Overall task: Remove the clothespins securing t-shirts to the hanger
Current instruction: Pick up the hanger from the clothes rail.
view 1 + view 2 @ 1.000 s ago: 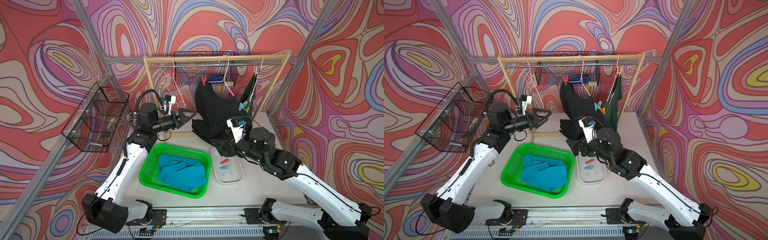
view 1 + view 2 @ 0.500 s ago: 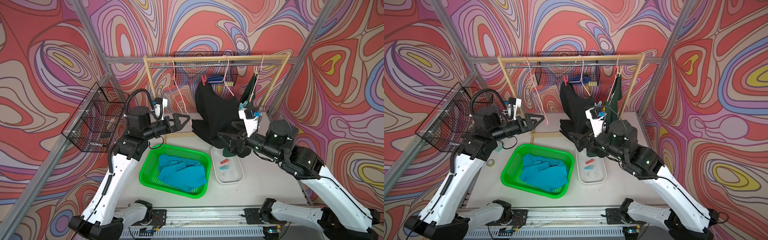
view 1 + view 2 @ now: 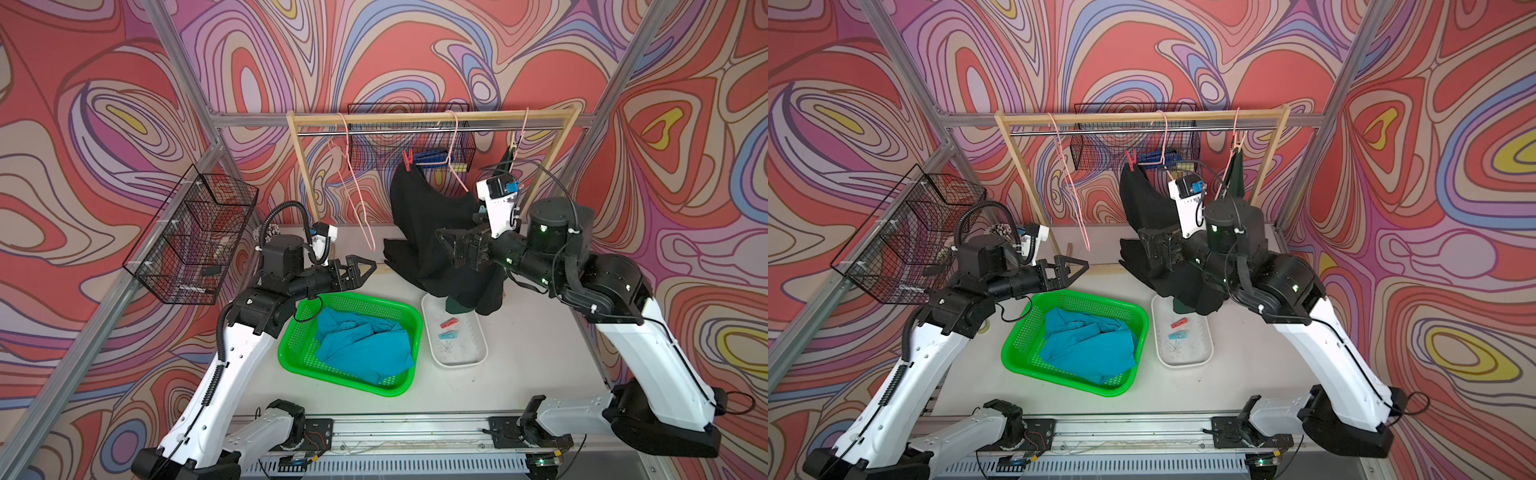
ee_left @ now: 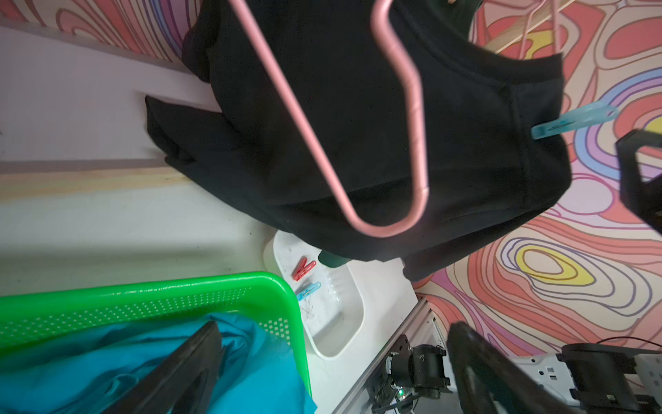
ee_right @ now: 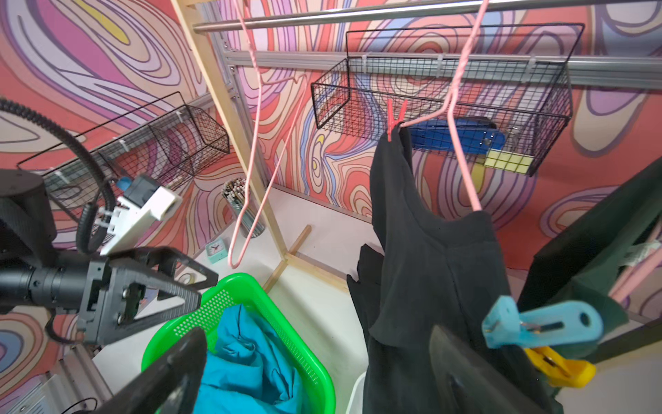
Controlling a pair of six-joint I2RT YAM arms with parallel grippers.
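Observation:
A black t-shirt hangs from a pink hanger, pinned by a red clothespin at one shoulder and a light blue clothespin at the other. A yellow clothespin sits just below the blue one, by the dark green t-shirt. The turquoise t-shirt lies in the green basket. My right gripper is open in front of the black shirt, holding nothing. My left gripper is open over the basket's far edge, also holding nothing.
A white tray right of the basket holds a red pin and a blue pin. An empty pink hanger dangles from the wooden rack. Wire baskets hang on the left wall and the back wall.
The right arm lifted its gripper from above the tray to the black shirt's height and drew its wrist back to the right. The left gripper dropped lower and slightly left. Both stayed open.

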